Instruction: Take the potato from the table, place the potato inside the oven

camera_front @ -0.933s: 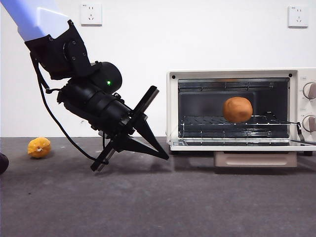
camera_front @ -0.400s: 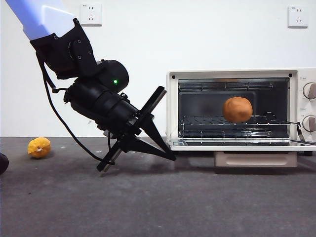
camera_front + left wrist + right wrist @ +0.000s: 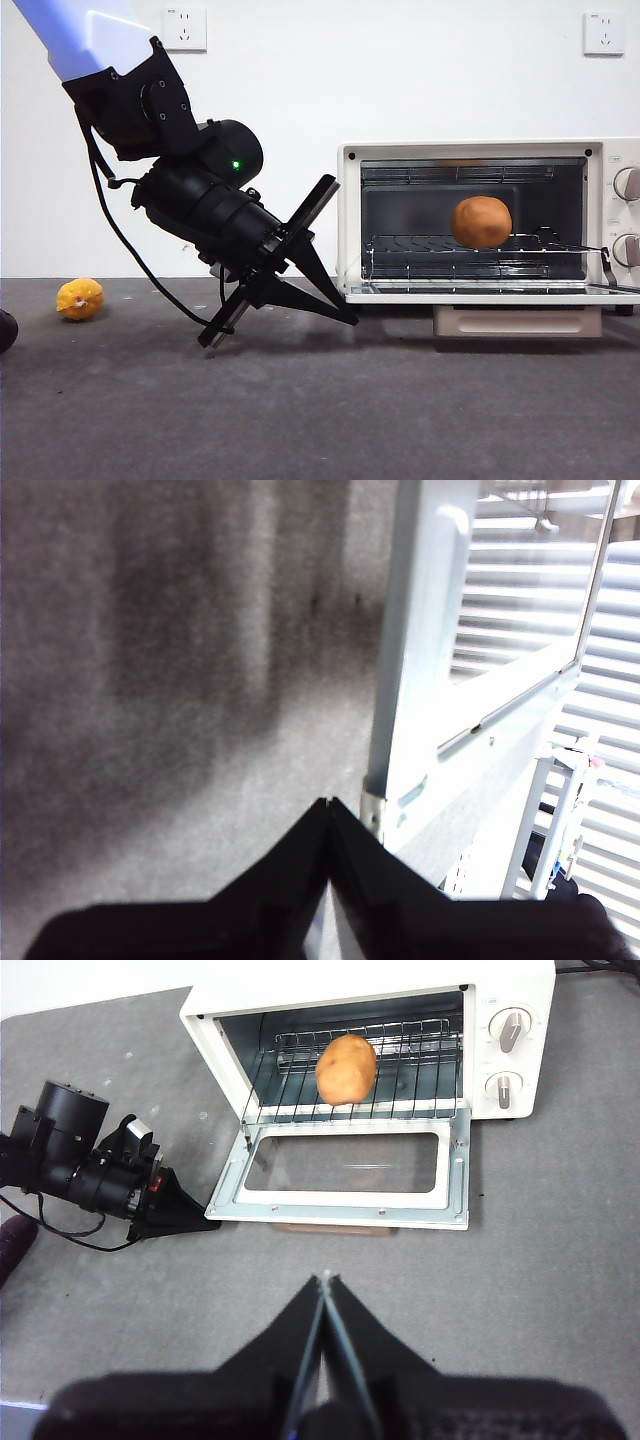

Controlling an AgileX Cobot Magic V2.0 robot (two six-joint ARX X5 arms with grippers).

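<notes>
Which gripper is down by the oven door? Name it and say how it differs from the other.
The left gripper: its shut fingers sit low at the corner of the oven door, while the right gripper hangs high above the table.

Left tool (image 3: 328,815) closed, tip beside oven (image 3: 425,680) door corner; table (image 3: 150,680) below.

My front view cuts off the oven (image 3: 470,225) past its knobs at the right edge and a dark thing (image 3: 6,330) at the far left, and my left wrist picture is blurred.
</notes>
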